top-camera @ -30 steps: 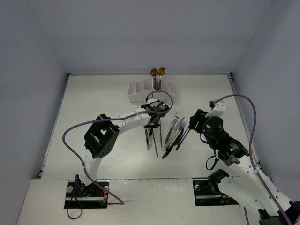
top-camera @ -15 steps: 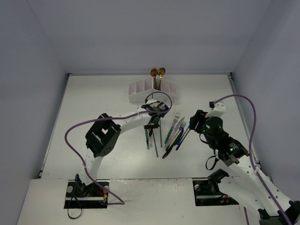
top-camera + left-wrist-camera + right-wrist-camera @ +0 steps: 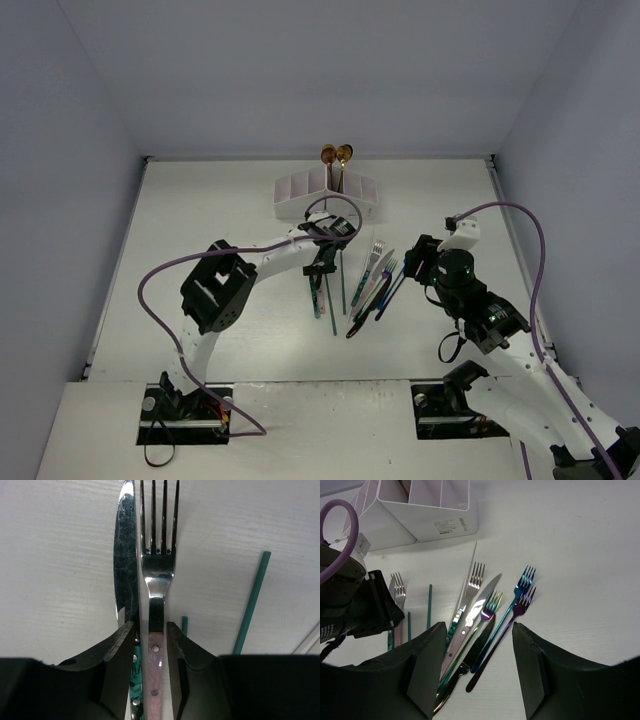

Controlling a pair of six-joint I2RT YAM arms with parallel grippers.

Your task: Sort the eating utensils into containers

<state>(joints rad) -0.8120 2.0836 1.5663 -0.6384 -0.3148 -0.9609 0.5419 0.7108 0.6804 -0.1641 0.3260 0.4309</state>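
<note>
A silver fork point(image 3: 159, 555) with a pinkish riveted handle lies on the table next to a knife point(image 3: 125, 555) with a teal handle. My left gripper point(image 3: 151, 630) is low over them, its jaws narrowly open and straddling the fork's handle; thin gaps still show. In the top view it point(image 3: 322, 264) sits in front of the white organiser box point(image 3: 300, 205), which holds two copper and gold spoons point(image 3: 335, 155). My right gripper point(image 3: 479, 627) is half open and empty above a pile of forks and knives point(image 3: 485, 612).
Two teal chopsticks point(image 3: 252, 600) lie just right of the left gripper. The pile point(image 3: 372, 285) lies between the two arms. The box also shows in the right wrist view point(image 3: 420, 515). Grey walls enclose the table on three sides.
</note>
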